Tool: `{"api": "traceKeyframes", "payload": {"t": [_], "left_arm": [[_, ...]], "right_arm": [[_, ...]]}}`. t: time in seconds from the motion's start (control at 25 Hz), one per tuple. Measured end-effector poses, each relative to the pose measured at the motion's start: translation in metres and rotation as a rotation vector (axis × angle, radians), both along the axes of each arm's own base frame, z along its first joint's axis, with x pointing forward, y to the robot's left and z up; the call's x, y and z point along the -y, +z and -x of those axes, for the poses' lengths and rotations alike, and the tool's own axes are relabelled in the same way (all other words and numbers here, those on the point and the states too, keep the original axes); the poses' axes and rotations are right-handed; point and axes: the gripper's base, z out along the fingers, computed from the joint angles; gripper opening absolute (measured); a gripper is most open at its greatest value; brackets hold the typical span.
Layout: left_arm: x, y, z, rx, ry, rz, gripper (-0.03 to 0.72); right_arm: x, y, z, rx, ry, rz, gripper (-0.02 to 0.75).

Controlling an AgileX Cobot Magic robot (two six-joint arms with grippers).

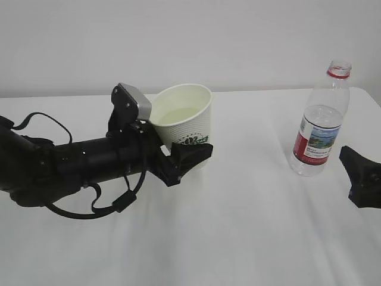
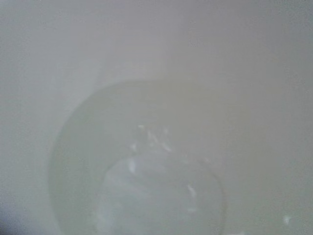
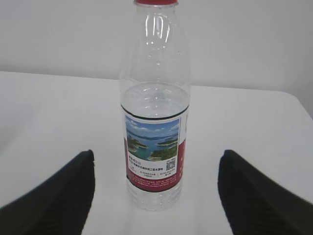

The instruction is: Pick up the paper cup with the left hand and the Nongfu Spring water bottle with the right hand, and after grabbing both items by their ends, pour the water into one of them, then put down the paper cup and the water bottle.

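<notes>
The white paper cup (image 1: 186,119) with a green logo leans towards the left arm. My left gripper (image 1: 191,154) is shut on its lower part, with one black finger lying across the front of the base. Pale water (image 1: 177,114) lies inside it, and the left wrist view shows only the cup's inside (image 2: 156,73) and the water (image 2: 146,186). The Nongfu Spring water bottle (image 1: 320,122) stands upright on the table at the right, uncapped and about half full. My right gripper (image 1: 359,176) is open and a little to its right. In the right wrist view the bottle (image 3: 154,122) stands beyond that gripper (image 3: 157,155), clear of both fingers.
A white cloth-covered table (image 1: 238,238) runs to a plain pale wall behind. The left arm's cables (image 1: 89,208) loop down onto the cloth. The table's right edge (image 1: 372,98) lies just beyond the bottle.
</notes>
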Motion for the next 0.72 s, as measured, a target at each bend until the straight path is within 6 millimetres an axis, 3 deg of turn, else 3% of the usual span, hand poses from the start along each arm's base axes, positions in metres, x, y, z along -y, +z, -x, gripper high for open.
{"api": "traceKeyframes", "payload": {"t": [0.4, 0.72], "left_arm": [[-0.037, -0.006, -0.012, -0.025, 0.145, -0.007, 0.53], [-0.056, -0.008, -0.009, 0.006, 0.288, -0.04, 0.525]], "right_arm": [[0.0, 0.0, 0.0, 0.0, 0.0, 0.0, 0.594], [0.0, 0.0, 0.0, 0.002, 0.002, 0.018, 0.593]]}}
